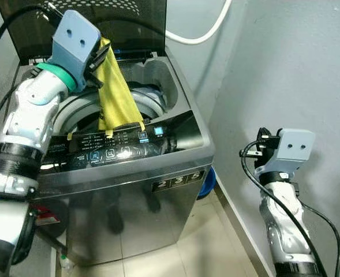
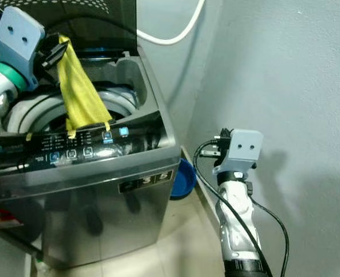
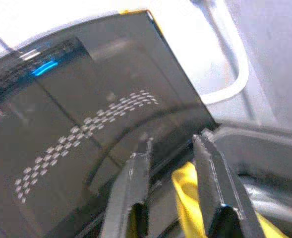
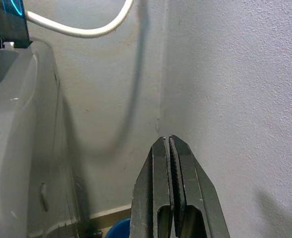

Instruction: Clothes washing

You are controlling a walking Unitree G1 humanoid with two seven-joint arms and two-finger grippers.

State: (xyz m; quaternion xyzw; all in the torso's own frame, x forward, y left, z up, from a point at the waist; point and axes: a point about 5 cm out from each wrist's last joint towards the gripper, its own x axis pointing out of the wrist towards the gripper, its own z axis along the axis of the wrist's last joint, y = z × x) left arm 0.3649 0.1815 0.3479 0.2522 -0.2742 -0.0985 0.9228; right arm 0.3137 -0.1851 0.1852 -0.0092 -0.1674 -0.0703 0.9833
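Left eye view shows the left hand [image 1: 103, 57] open against a yellow cloth [image 1: 116, 98] that hangs over the open washing machine [image 1: 158, 173], so it should grip the cloth and move over the tub's middle before letting go, while the right hand [image 4: 169, 148], fingers together, waits by the wall.

Pale tiled floor [image 1: 204, 242] meets grey wall in corner. Stainless top-load washing machine [image 1: 129, 213] stands directly on floor, dark lid [image 1: 123, 23] raised. Blue basin [image 2: 178, 179] sits on floor just beside machine, wedged between its side and wall, partly hidden. Yellow cloth [image 1: 116, 95] drapes over machine's glossy black control panel [image 1: 123, 147], upper end above open drum. White hose [image 1: 201, 36] loops across wall behind.
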